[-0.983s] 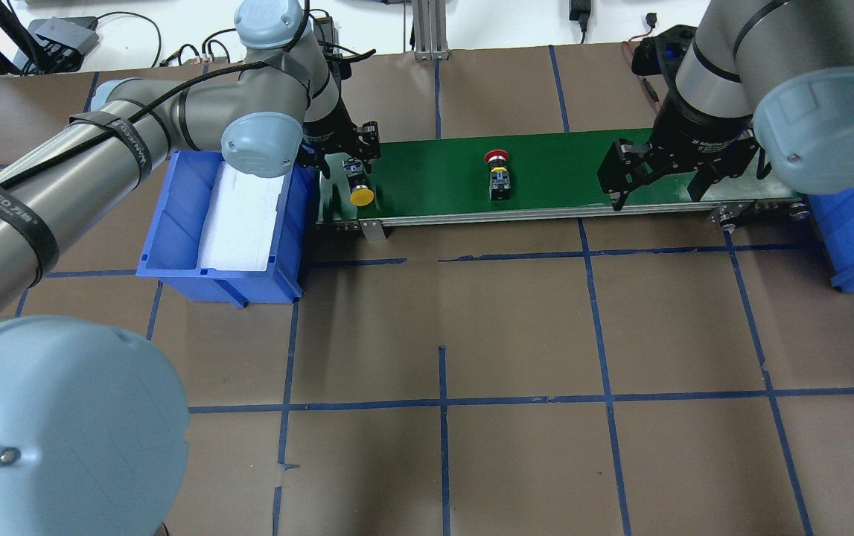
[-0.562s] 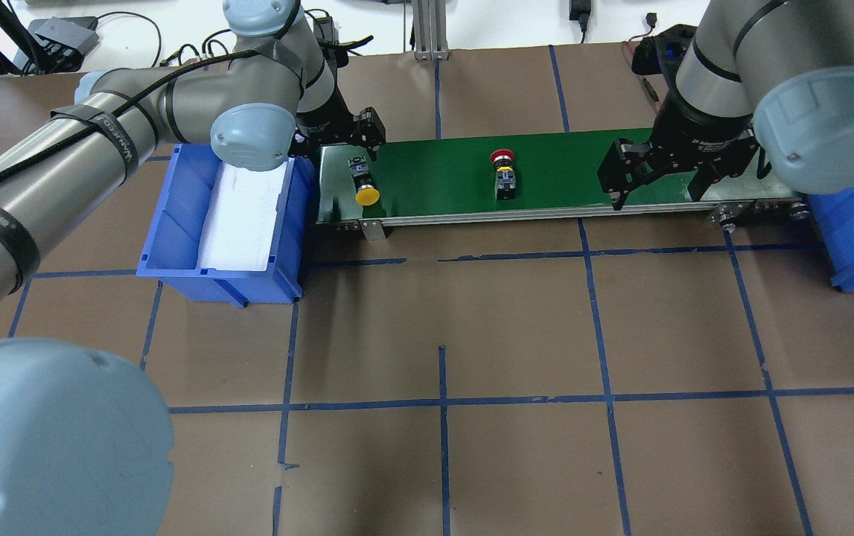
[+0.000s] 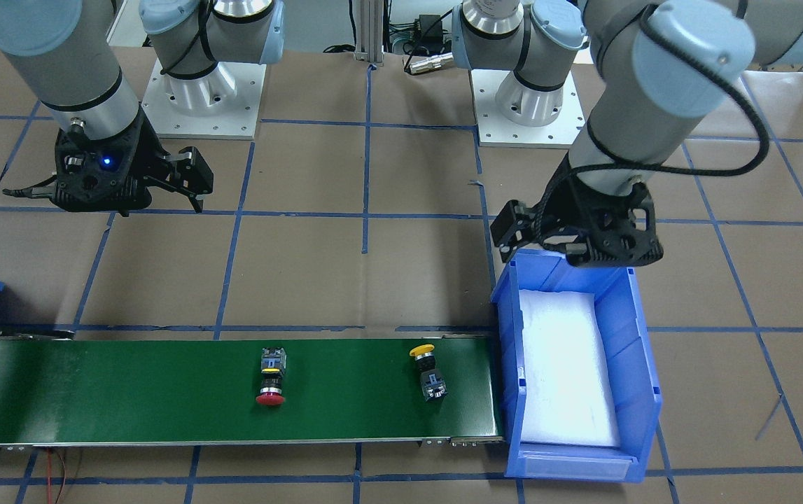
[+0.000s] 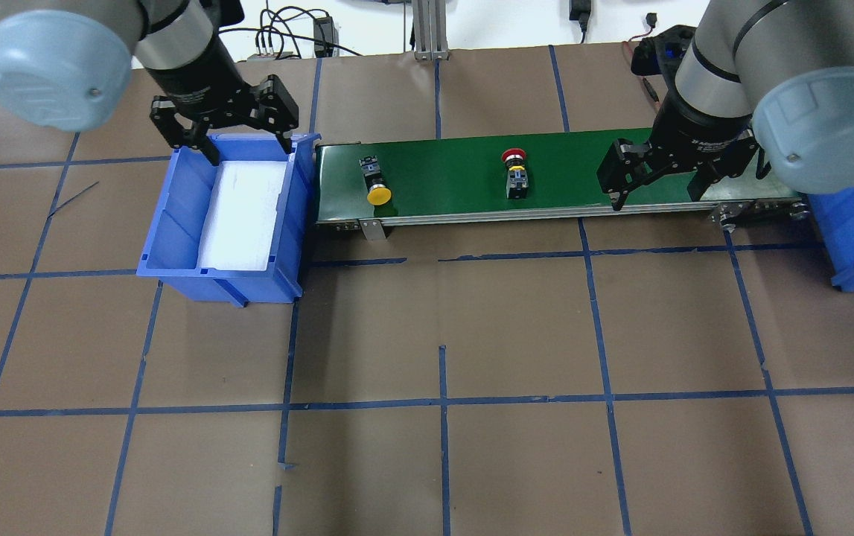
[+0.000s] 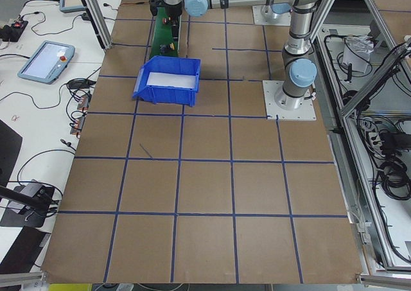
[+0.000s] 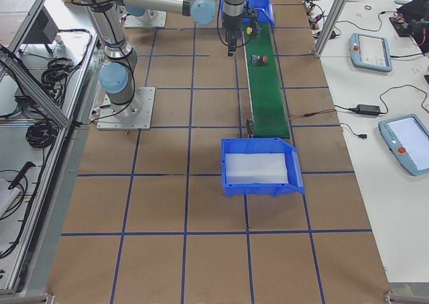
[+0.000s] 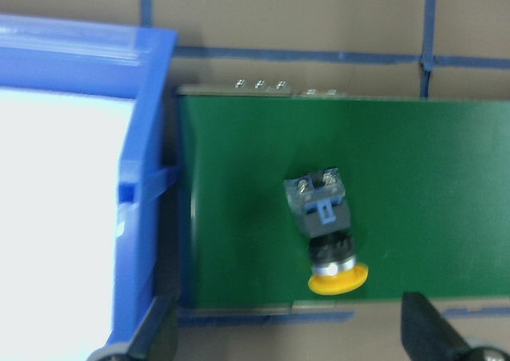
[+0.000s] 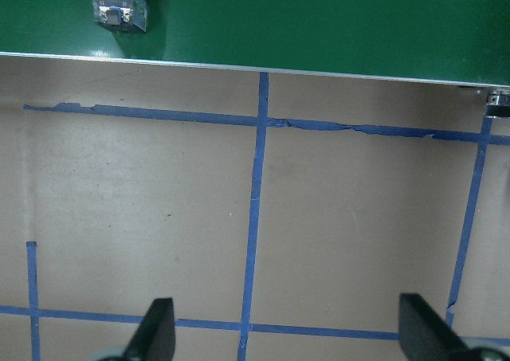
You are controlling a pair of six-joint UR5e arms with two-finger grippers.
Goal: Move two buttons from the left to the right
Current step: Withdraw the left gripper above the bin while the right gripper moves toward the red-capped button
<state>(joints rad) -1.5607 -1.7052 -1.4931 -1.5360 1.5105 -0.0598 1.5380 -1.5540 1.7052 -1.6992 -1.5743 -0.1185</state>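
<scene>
As both lie flat | yellow-capped button (image 4: 375, 182) | red-capped button (image 4: 516, 173) | black bodies

SITE: robotics lab | EVIDENCE: teach pendants (image 6: 371, 52); aluminium-profile frame (image 6: 334, 17); tape-gridded bench (image 4: 516, 327); green conveyor (image 4: 449, 167); two plate-mounted arms

Glossy green belt (image 4: 441, 179), smooth, edged by a bright silvery metal rail (image 4: 471, 217). The yellow button (image 4: 374, 182) and red button (image 4: 516, 173) show smooth plastic caps, lightly shiny, on dull black bodies. The blue bin (image 4: 294, 216) is hard plastic with a soft sheen; inside, a white pad (image 4: 244, 216), foam-like, matt. The table cover (image 4: 516, 327) is dull brown paper, lined with blue tape (image 4: 442, 402).
</scene>
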